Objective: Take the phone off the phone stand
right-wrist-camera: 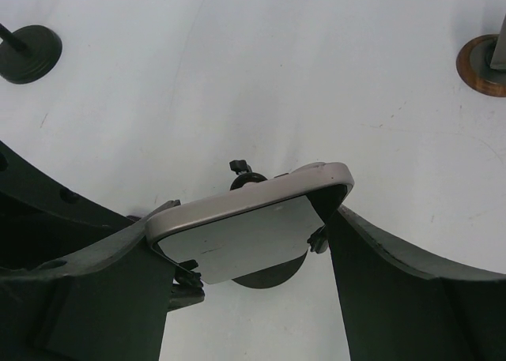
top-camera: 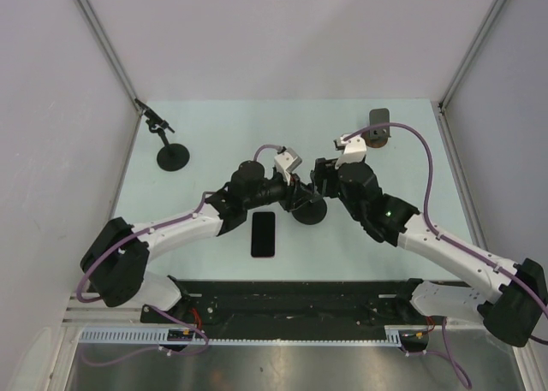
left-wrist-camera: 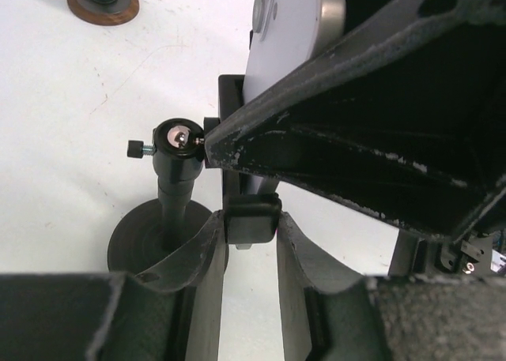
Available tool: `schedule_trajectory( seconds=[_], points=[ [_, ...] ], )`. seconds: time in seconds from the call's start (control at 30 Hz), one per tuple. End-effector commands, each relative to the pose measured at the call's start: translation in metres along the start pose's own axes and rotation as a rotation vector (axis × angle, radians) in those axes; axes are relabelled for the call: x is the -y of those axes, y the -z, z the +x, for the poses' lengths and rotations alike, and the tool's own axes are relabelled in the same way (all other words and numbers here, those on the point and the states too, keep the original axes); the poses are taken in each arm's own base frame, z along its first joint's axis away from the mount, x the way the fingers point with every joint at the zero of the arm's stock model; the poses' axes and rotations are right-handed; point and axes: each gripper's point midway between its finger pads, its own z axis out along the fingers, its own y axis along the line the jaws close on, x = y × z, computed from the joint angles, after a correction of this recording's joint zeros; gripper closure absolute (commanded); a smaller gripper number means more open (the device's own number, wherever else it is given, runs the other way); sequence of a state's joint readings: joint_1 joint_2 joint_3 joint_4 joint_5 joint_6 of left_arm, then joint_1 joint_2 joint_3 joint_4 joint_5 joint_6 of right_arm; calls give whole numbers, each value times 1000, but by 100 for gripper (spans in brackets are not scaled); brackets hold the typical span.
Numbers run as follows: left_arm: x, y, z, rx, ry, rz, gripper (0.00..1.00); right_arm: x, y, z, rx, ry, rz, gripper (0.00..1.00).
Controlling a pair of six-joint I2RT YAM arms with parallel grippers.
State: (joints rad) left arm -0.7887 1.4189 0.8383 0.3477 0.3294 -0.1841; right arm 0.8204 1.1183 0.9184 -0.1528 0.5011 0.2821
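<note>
A silver-grey phone (right-wrist-camera: 237, 235) sits clamped in a black phone stand (left-wrist-camera: 175, 171) with a round base (top-camera: 310, 213) at the table's middle. My right gripper (right-wrist-camera: 245, 219) has one finger on each long side of the phone, shut on it. My left gripper (left-wrist-camera: 251, 219) is shut on the stand's black clamp block (left-wrist-camera: 251, 217), beside the post and ball joint. In the left wrist view the phone (left-wrist-camera: 292, 21) shows above the right gripper's dark finger (left-wrist-camera: 371, 132). In the top view both grippers, left (top-camera: 295, 194) and right (top-camera: 318, 186), meet over the stand and hide the phone.
A dark phone (top-camera: 263, 234) lies flat on the table just left of the stand. A second black stand (top-camera: 172, 156) is at the back left. A brown-based holder with a dark device (top-camera: 378, 127) is at the back right. White walls enclose the table.
</note>
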Motion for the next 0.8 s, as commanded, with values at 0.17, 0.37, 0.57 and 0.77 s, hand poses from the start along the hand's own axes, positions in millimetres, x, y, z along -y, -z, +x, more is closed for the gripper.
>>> schedule_trajectory(
  seconds=[0.17,0.37,0.57,0.77],
  points=[
    [-30,12,-8,36,80,-94,95,22,10,-28,82,-41,31,100],
    [-12,13,-17,56,49,-62,38,22,11,-27,106,-69,99,100],
    [-14,6,-15,65,64,-146,15,14,9,-23,124,-121,134,100],
    [-10,-6,-25,84,27,-165,15,7,7,-22,133,-124,149,100]
  ],
)
